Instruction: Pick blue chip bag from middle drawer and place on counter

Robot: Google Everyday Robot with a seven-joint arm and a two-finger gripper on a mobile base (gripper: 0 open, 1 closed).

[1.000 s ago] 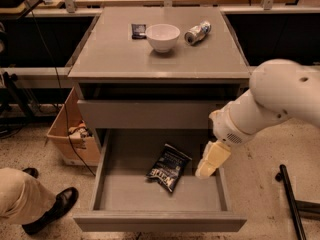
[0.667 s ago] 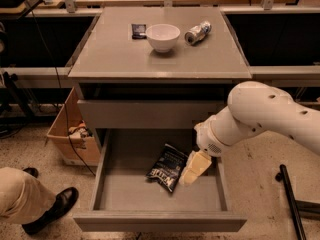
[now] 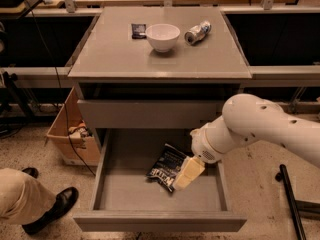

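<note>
The cream-coloured tool (image 3: 188, 173) sits low inside the open middle drawer (image 3: 102, 181), its tip covering the right edge of the blue chip bag (image 3: 164, 165). It seems to touch the bag, but I cannot tell how far open it is or whether it has hold. The bag lies on the drawer floor, right of centre. The white arm (image 3: 260, 126) slants down from the drawer's right, cut off at the frame edge. Above the drawer, the bench (image 3: 120, 59) carries a white bowl (image 3: 162, 36), a can (image 3: 197, 32) and a dark packet (image 3: 138, 30).
</note>
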